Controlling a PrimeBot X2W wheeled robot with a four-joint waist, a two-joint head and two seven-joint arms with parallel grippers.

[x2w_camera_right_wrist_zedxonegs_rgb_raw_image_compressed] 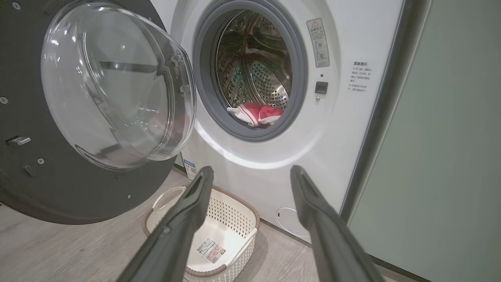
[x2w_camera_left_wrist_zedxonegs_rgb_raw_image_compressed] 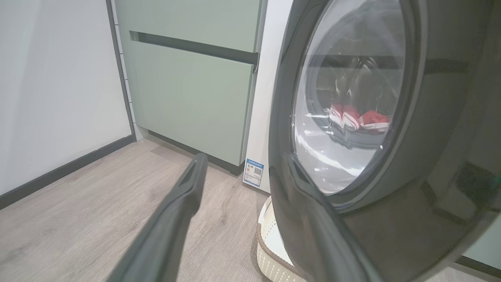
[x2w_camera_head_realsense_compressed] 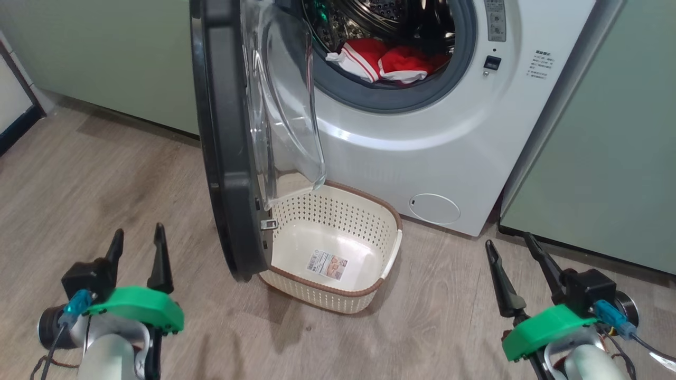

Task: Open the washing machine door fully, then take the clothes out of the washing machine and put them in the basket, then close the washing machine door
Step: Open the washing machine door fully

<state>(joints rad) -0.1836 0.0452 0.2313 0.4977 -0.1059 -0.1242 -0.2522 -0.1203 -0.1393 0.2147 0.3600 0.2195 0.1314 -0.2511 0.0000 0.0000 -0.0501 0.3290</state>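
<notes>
1. Left gripper [x2w_camera_head_realsense_compressed: 138, 230] and right gripper [x2w_camera_head_realsense_compressed: 509, 240] sit low in front, fingers spread wide, nothing held.
2. The round washing machine door with glossy black rim and clear glass bowl [x2w_camera_head_realsense_compressed: 227, 137] stands swung out, roughly edge-on to the robot. It overhangs the left part of the cream perforated plastic basket with brown woven rim [x2w_camera_head_realsense_compressed: 338, 295], which sits on the floor just before the big white front-loading washing machine [x2w_camera_head_realsense_compressed: 422, 153].
3. The bright red clothes with white stripes [x2w_camera_head_realsense_compressed: 391, 62] lie at the drum's front lip.
4. Risk: the glass bowl juts over the basket, so a dropped garment may drape on it or miss.
5. Risk: the left gripper is near the door rim, so a careless lift knocks the door.
6. Risk: the closing swing may clip the basket rim.
7. Can't tell: the gap between door bottom and basket, or the garment count. The door top is cut off and the door hides the basket's left corner.
</notes>
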